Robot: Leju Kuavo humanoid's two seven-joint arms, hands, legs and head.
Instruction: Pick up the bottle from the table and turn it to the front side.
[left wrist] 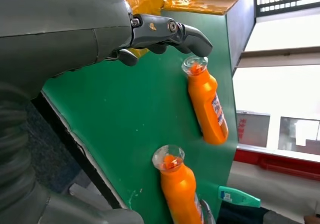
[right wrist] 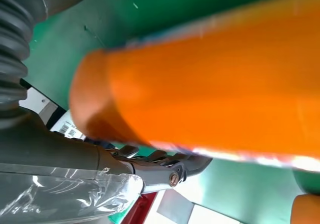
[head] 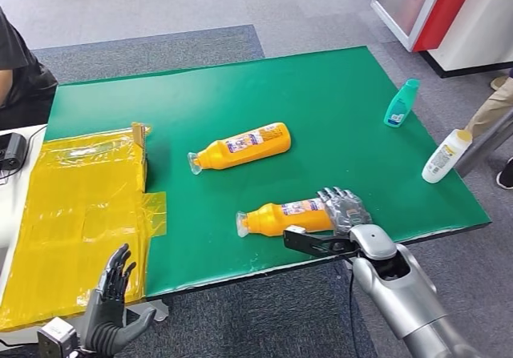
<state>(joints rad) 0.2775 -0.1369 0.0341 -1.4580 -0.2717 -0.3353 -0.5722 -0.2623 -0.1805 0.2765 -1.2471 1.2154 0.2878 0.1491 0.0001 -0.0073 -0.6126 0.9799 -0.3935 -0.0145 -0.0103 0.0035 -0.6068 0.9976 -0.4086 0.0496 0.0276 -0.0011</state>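
Two orange bottles lie on their sides on the green table (head: 339, 102), clear caps pointing left. My right hand (head: 345, 214) is open around the base end of the near orange bottle (head: 284, 216), fingers over its far side and thumb along its near side. That bottle (right wrist: 211, 83) lies between thumb and fingers in the right wrist view, with the fingers (right wrist: 166, 166) open beside it. The far orange bottle (head: 245, 146) lies free at mid-table. My left hand (head: 112, 302) hovers open off the table's near left corner. The left wrist view shows both bottles, near (left wrist: 181, 189) and far (left wrist: 207, 106).
A teal bottle (head: 401, 102) and a white bottle (head: 446, 154) stand near the table's right edge. A yellow plastic sheet (head: 78, 206) with a cardboard piece (head: 140, 154) covers the left end. A person (head: 18, 78) sits at far left; another's leg (head: 493, 110) is at right.
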